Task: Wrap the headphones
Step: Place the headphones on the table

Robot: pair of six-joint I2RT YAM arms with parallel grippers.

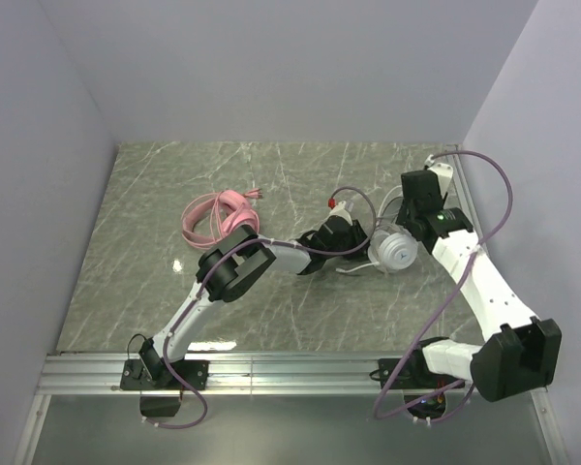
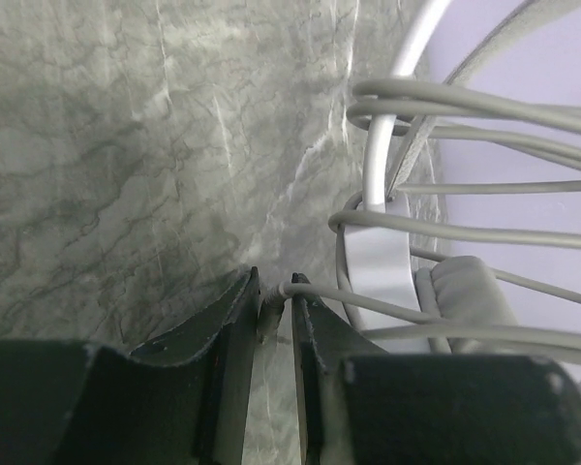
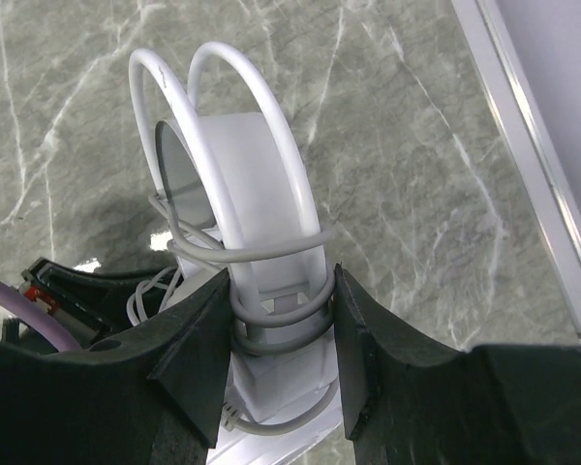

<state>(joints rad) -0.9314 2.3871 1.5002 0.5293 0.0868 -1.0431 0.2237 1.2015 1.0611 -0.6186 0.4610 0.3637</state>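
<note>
At right-centre of the table, the right gripper (image 3: 276, 325) is clamping the white headphones (image 3: 261, 174) by the headband, apparently steadying them, while the left gripper (image 2: 274, 295) is pinching their grey cable (image 2: 445, 97) for winding. The pink headphones (image 1: 218, 215) are lying far-left.

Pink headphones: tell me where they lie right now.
In the top view the pink headphones lie on the table left of centre, just beyond the left arm, well apart from the white headphones clamped in the right gripper.

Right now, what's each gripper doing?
Left gripper: closed, fingers pinching the thin grey cable.
Right gripper: closed on the white plastic headphones, at the cable-wrapped headband.
</note>
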